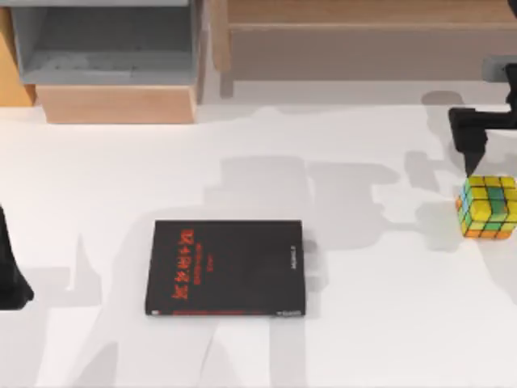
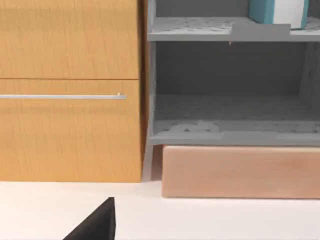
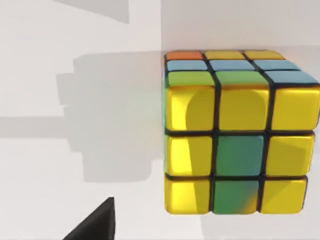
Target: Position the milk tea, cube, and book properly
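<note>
1. Cube (image 1: 487, 207) first: it sits on the white table (image 1: 371, 323) at the right edge of the top view, about halfway down. It is standing flat, with mostly yellow tiles and some green ones facing the right wrist camera (image 3: 240, 135).

2. Just above it in the top view hangs the right gripper (image 1: 471, 137), a dark shape close to the cube but not touching it. I think it waits there because the cube is the thing it means to pick up. I cannot tell how wide its fingers are.

3. Nothing is holding the cube, so it still needs to be grabbed.

4. Lying flat in the lower middle of the top view is the book (image 1: 225, 267), black cover up, with red letters. It is well apart from the cube, so neither gets in the other's way.

5. At the left edge of the top view, low down, is the left arm (image 1: 11, 275). It looks parked. Its camera faces a grey shelf (image 2: 232, 95) and a wooden cabinet (image 2: 70, 90), where things may belong.

6. I see the milk tea, a teal and white box, on the upper grey shelf.
</note>
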